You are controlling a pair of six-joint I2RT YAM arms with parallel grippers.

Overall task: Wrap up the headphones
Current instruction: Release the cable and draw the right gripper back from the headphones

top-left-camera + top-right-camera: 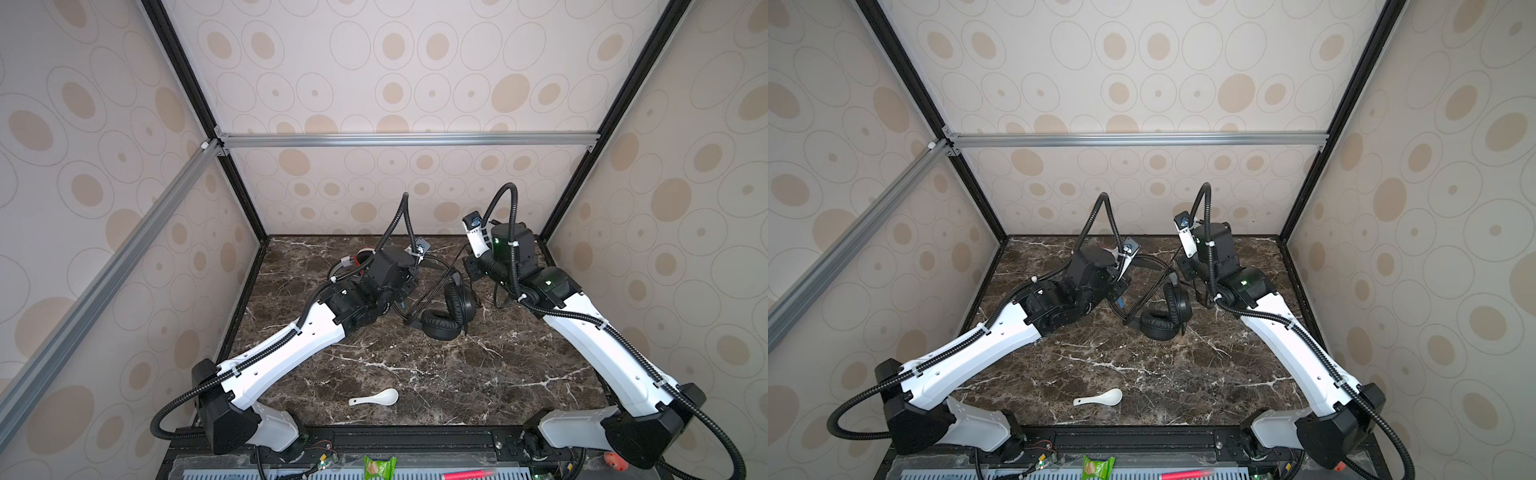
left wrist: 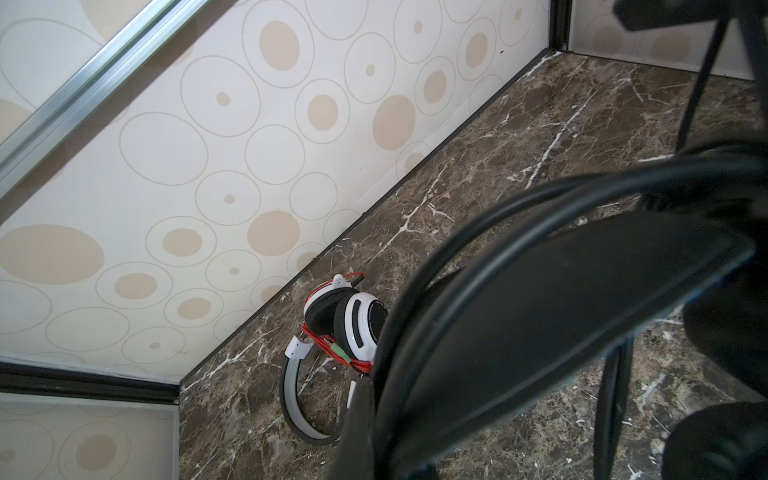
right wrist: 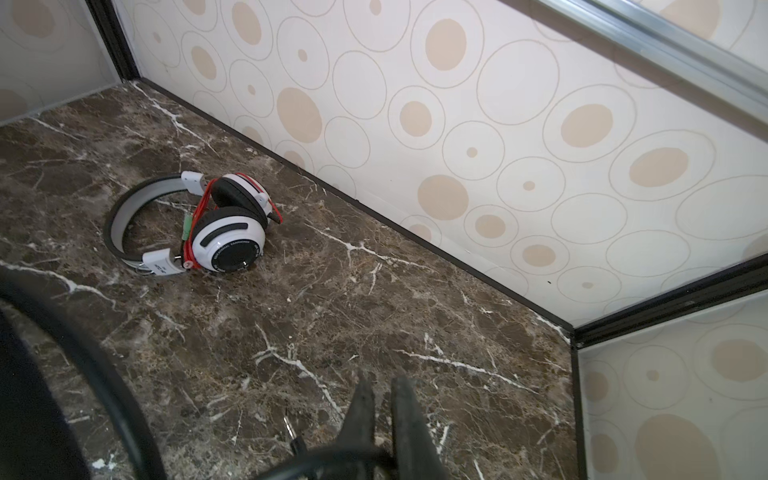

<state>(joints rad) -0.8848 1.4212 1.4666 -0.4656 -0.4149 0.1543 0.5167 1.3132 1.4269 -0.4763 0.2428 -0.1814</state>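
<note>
the black headphones [image 1: 449, 309] were held up above mid-worktop [image 1: 436, 374], their band a blur across the left wrist view. the left fingers [image 2: 355, 424] were together, what they caught hidden. the right fingers [image 3: 405, 415] pinched the black cord [image 3: 328, 457]. the white headphones [image 3: 220, 232] sat by the back wall [image 3: 457, 124], largely masked by the left arm [image 1: 291, 345] from above. the open front held a spoon [image 1: 376, 397].

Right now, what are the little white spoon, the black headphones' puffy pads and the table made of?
The white spoon looks like glazed ceramic, smooth and glossy, though it could be plastic. The black headphones seem to have soft faux-leather pads, matte with wrinkles round the ring. The table has a brown marble look with white veins and a slight sheen; real stone or print, I cannot tell.
</note>
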